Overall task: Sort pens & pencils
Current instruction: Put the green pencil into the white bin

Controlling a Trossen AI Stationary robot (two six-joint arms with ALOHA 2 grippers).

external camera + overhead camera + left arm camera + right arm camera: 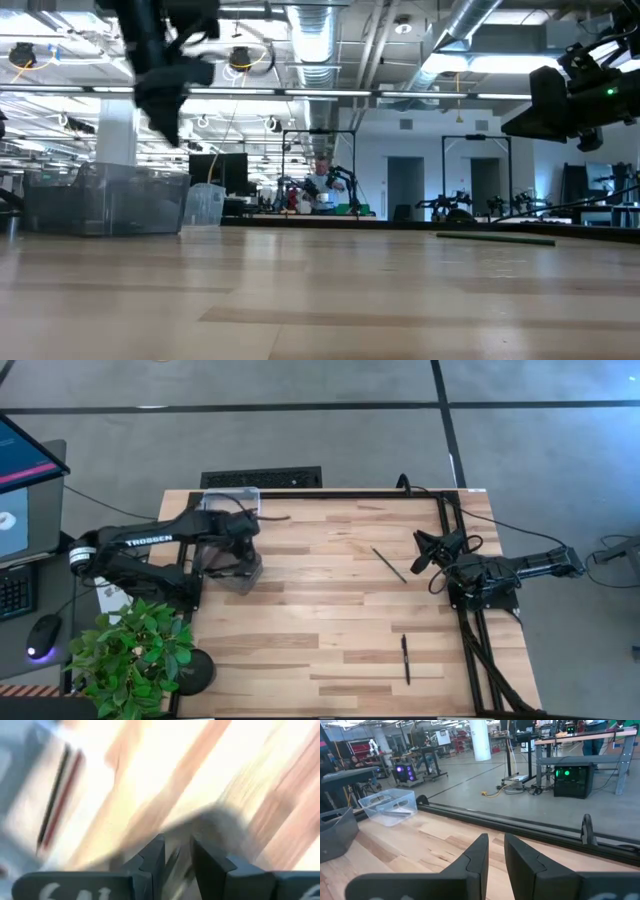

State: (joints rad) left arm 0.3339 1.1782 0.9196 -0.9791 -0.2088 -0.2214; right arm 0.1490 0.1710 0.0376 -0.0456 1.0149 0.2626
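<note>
A black pen (406, 658) lies flat near the table's near right. A thin dark pencil (389, 564) lies aslant mid-table, also seen as the pencil (495, 238). In the clear bin (230, 500) lie a dark and a red stick. My left gripper (247, 553) hangs raised over a grey see-through bin (243, 575), fingers nearly together (176, 851). My right gripper (422, 552) waits at the right edge, part open. My left gripper has a thin dark streak (176, 859) between its two fingers, which I take for a pen in the bin below. It is not held. The gripper (168, 130) points down and stands well above the table.
The clear bin (105, 200) and the grey bin stand at the far left. A potted plant (135, 655) sits at the near left corner. A black frame rail (455, 560) runs along the right side. A monitor, keyboard and mouse lie left of the table.
</note>
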